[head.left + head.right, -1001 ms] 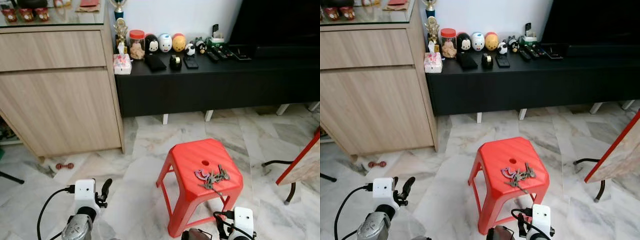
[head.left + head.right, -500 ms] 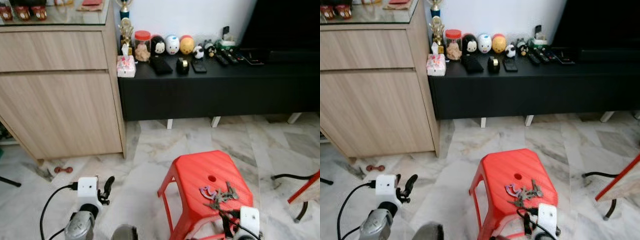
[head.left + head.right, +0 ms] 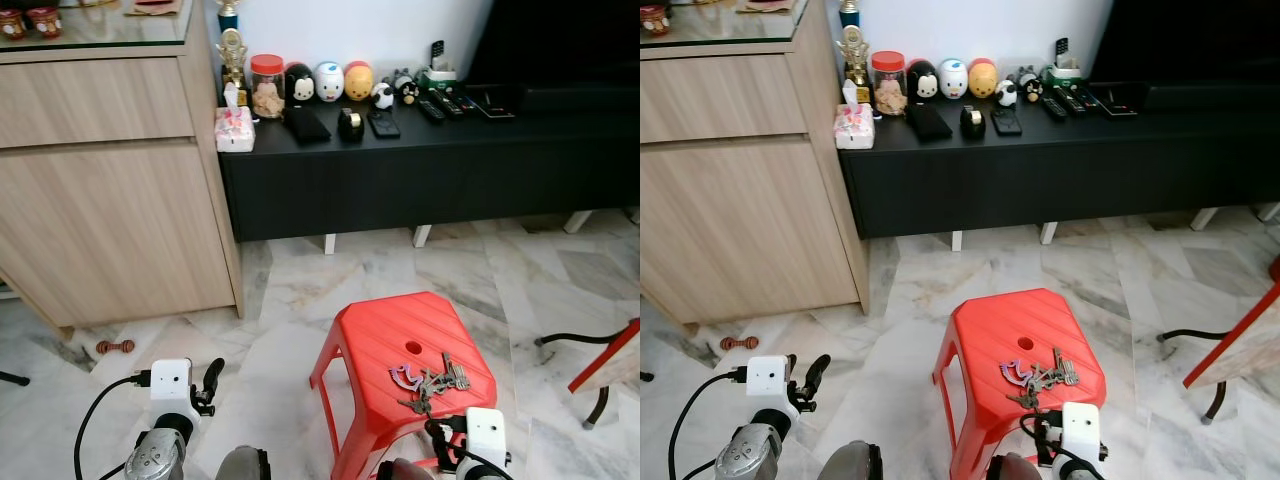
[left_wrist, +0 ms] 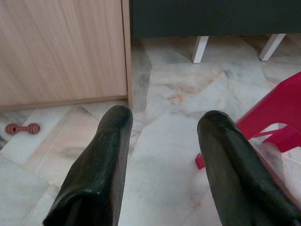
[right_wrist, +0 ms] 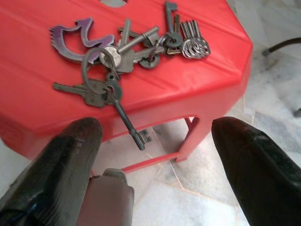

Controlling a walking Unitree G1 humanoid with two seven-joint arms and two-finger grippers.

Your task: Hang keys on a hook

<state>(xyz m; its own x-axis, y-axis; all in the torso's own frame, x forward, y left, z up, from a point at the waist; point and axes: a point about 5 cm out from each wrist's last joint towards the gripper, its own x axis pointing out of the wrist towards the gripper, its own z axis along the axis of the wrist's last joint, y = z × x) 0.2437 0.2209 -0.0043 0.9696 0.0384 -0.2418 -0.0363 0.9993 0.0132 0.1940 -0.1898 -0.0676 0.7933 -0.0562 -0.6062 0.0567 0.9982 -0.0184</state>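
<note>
A bunch of keys (image 3: pixel 428 378) with a purple bird-shaped tag (image 5: pixel 70 40) lies on top of a red plastic stool (image 3: pixel 385 335), near its front right corner. One long key (image 5: pixel 127 123) sticks out over the stool's front edge. My right gripper (image 5: pixel 155 136) is open, low in front of the stool, with the keys just beyond its fingertips and nothing between them. My left gripper (image 4: pixel 167 117) is open too and hangs over the marble floor to the left of the stool, holding nothing.
A light wooden cabinet (image 3: pixel 100 180) stands at the back left. A low black console (image 3: pixel 420 170) behind the stool carries figurines, a jar and remotes. A small red dumbbell toy (image 3: pixel 114 347) lies by the cabinet. A red-edged board on a black frame (image 3: pixel 605 365) stands at the right.
The whole picture has shifted, so the camera moved. The keys lie unmoved on the stool, and both grippers stay open and low but have moved a little.
</note>
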